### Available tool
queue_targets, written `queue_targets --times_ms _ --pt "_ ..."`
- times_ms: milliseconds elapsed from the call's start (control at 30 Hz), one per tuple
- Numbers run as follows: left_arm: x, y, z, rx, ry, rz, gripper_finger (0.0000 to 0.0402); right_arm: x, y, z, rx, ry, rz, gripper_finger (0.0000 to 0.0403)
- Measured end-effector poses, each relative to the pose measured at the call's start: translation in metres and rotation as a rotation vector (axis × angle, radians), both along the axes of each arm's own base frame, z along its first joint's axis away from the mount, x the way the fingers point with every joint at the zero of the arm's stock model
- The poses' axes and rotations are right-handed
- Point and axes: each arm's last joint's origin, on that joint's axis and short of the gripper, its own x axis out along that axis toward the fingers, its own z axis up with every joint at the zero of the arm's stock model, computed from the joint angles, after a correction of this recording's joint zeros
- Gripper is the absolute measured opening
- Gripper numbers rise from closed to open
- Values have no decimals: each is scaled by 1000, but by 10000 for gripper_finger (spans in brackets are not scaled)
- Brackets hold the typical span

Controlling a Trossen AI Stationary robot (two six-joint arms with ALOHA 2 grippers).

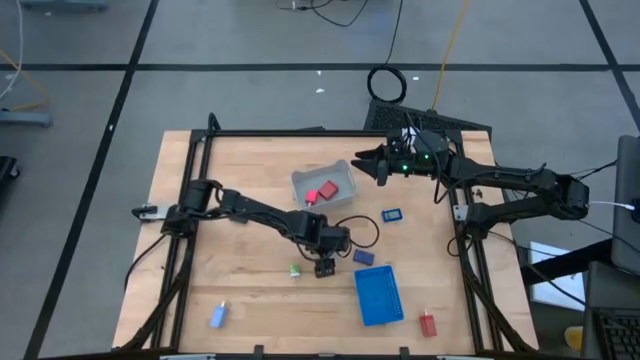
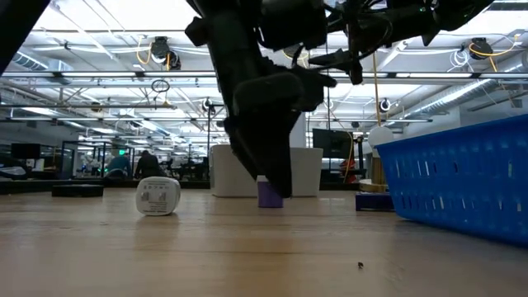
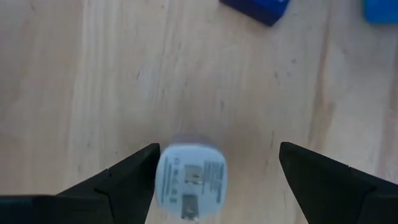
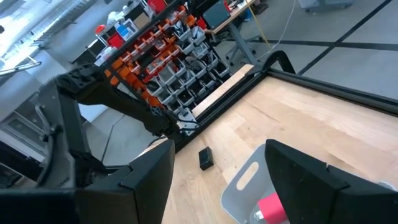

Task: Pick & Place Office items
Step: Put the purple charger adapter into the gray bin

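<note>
Your left hand (image 3: 214, 180) is hanging wide open, holding nothing; white plug (image 3: 189, 180) is lying between the fingers, hugging one, long axis along them.

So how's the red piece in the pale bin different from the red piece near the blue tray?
The red piece in the bin lies inside the pale bin; the other red piece lies on bare table, beside the blue tray. The binned one sits mid-table, the other near the table's edge. Both are small and red.
</note>
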Motion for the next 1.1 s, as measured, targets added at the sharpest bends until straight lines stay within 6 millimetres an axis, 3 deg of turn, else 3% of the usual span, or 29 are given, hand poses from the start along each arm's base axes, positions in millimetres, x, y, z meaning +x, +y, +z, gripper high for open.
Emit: queue_targets --times_ms 367,500,733,1000,1100 --pt "0 7 -7 -11 33 8 317 0 0 3 13 -34 -2 242" --pt "0 8 -7 7 36 -18 263 0 0 3 12 -36 -2 242" --pt "0 9 -8 26 38 -60 130 0 0 3 29 -39 1 242" --pt "-3 14 -4 25 57 -59 131 0 0 3 39 -38 0 242" --pt "-7 18 10 41 46 -25 131 0 0 1 45 -24 0 242"
